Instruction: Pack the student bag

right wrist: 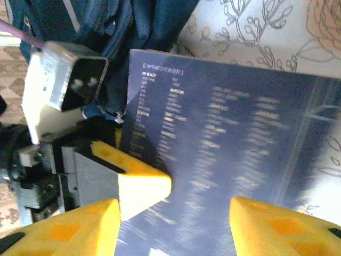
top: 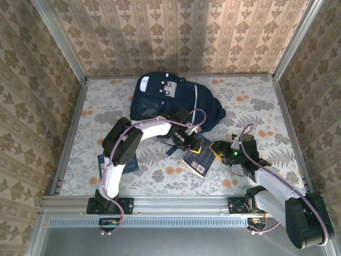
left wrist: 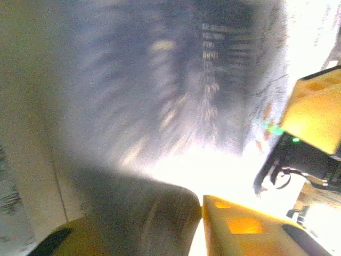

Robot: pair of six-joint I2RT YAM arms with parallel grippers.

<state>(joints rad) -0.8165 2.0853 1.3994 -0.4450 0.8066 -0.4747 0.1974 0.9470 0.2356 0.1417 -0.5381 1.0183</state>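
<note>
The right end effector [right wrist: 175,209] hovers over a navy printed booklet [right wrist: 229,154], its yellow fingers [right wrist: 277,224] well apart with nothing between them. The left end effector [top: 193,143] meets the booklet's other edge, one yellow finger on the cover; whether it truly clamps I cannot tell, its wrist view being blurred. The left arm [top: 125,141] bends at the elbow and reaches right across the desk [top: 256,101]; the right arm [top: 272,181] stretches low from the near right corner towards the middle. The student bag [top: 176,98] lies just beyond the booklet, at the middle of the far edge. A second booklet [top: 114,162] lies by the near left corner. The desk wears a pale floral covering; beige patterned wallpaper [top: 176,32] closes three sides.
</note>
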